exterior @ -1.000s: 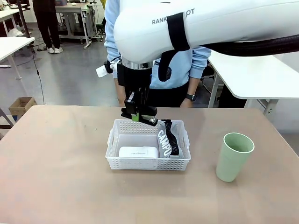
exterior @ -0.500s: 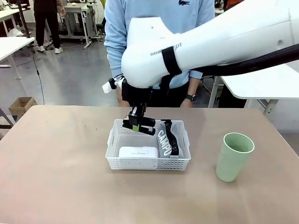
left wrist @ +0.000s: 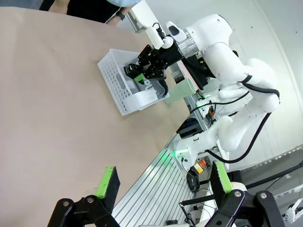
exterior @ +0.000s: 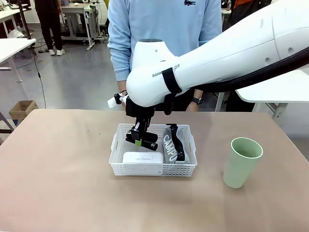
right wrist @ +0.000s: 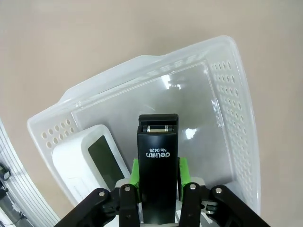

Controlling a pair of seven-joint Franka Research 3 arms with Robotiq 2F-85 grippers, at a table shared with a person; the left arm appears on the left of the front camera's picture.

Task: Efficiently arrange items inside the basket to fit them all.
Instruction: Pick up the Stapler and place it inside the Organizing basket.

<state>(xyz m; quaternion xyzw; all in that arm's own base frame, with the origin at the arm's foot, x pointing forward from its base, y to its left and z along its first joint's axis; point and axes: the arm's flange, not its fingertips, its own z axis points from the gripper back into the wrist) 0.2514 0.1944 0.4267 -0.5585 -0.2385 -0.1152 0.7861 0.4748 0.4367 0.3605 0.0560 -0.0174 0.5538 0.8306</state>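
Note:
My right gripper [exterior: 140,139] is shut on the black stapler [exterior: 148,136], holding it just above the back left part of the white basket [exterior: 153,169]. In the right wrist view the stapler [right wrist: 158,161] sits between the green pads [right wrist: 135,176], over the bare basket floor [right wrist: 189,104]. A white box device [exterior: 142,157] lies at the basket's front left, and the grey "CAMPUS" pouch [exterior: 170,146] fills its right side. The pale green cup [exterior: 241,162] stands upright on the table to the right of the basket. My left gripper [left wrist: 164,182] is open, far from the basket [left wrist: 118,85].
A person in a light blue sweater [exterior: 164,29] stands at the far side of the table, right behind the basket. A white table [exterior: 270,92] is at the back right, and a cardboard box [exterior: 21,110] sits on the floor at the left.
The right arm has come down, bringing the stapler from above the basket's back rim to just inside the basket. Nothing else moved.

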